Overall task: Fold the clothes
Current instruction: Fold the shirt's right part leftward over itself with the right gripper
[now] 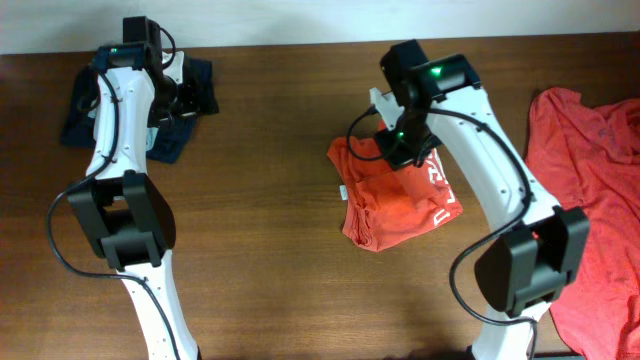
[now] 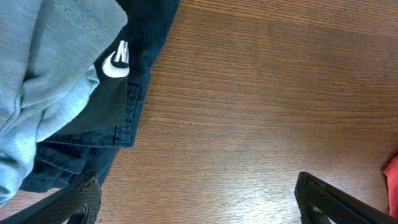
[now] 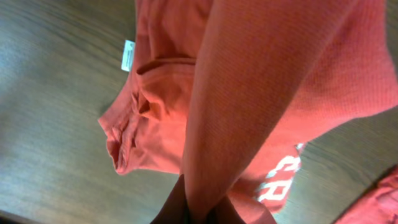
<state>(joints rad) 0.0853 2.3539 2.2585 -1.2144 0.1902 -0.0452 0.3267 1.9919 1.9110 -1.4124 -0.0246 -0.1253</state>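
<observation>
A crumpled, partly folded orange-red T-shirt [image 1: 395, 205] with white lettering [image 3: 280, 177] lies at the table's middle. My right gripper [image 1: 400, 150] hangs over its far edge. In the right wrist view that gripper [image 3: 199, 214] is shut on a raised band of the shirt's cloth [image 3: 249, 93], which stretches up from the pile. A second orange-red T-shirt [image 1: 590, 200] lies spread at the right edge. My left gripper [image 1: 185, 95] is at the far left, open over bare wood [image 2: 199, 199], its fingers [image 2: 329, 199] holding nothing.
A heap of dark navy clothing [image 1: 90, 110] sits at the far left corner, under the left arm. In the left wrist view a dark garment with a white logo [image 2: 118, 106] and a light blue one [image 2: 43, 62] lie beside the left finger. A white care label [image 3: 127, 55] shows on the held shirt.
</observation>
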